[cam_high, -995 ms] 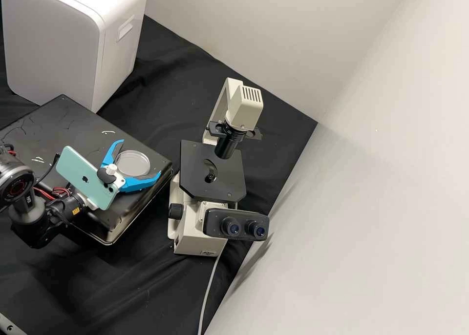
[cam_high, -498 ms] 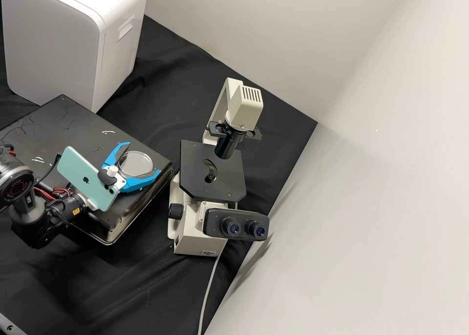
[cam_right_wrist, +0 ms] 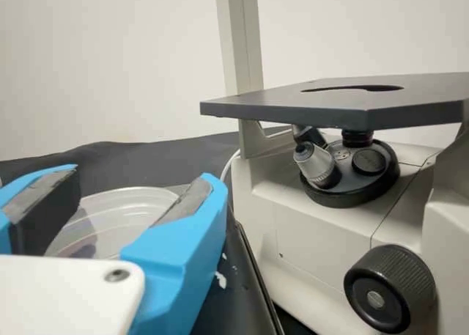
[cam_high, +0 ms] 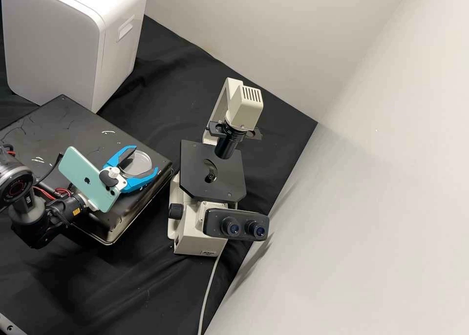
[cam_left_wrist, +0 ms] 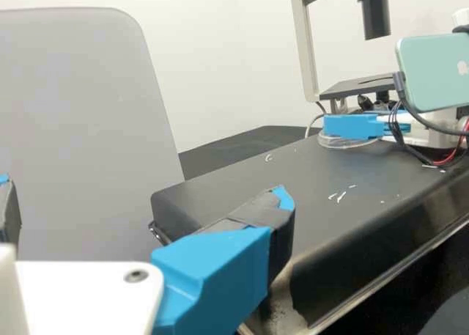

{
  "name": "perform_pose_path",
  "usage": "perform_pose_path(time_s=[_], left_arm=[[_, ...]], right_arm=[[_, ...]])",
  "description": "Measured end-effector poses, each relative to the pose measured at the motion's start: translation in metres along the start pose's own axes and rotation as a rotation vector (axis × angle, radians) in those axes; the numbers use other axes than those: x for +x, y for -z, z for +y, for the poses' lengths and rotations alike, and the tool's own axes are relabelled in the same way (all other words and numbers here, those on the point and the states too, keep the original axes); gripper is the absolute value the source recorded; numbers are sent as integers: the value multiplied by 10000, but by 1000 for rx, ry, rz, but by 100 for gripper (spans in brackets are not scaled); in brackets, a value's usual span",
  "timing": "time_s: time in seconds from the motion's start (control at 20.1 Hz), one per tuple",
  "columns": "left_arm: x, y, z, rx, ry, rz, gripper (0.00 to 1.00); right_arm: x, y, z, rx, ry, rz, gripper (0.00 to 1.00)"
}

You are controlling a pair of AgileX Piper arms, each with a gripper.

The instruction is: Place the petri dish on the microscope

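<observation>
Your right gripper (cam_high: pixel 144 159) clasps the petri dish (cam_high: pixel 136 160) atop the black box (cam_high: pixel 63 120) just beside the microscope (cam_high: pixel 193 222), the dish's near rim hidden behind the fingers (cam_right_wrist: pixel 183 232) in the right wrist view, while your left gripper (cam_left_wrist: pixel 143 197) stands spread wide, one finger cut off at the frame edge.
</observation>
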Motion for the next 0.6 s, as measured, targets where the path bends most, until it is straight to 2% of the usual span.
perform_pose_path(time_s=[0.15, 0.2, 0.4, 0.45, 0.6], left_arm=[[0, 0, 0, 0, 0, 0, 100], [0, 0, 0, 0, 0, 0, 100], [0, 0, 0, 0, 0, 0, 100], [0, 0, 0, 0, 0, 0, 100], [0, 0, 0, 0, 0, 0, 100]], right_arm=[[0, -2, 3, 1, -3, -2, 0], [0, -3, 4, 1, -5, -3, 100], [-3, 8, 4, -3, -24, -14, 100], [-11, 39, 0, -29, -46, -20, 100], [-30, 104, 0, -78, -81, -23, 100]])
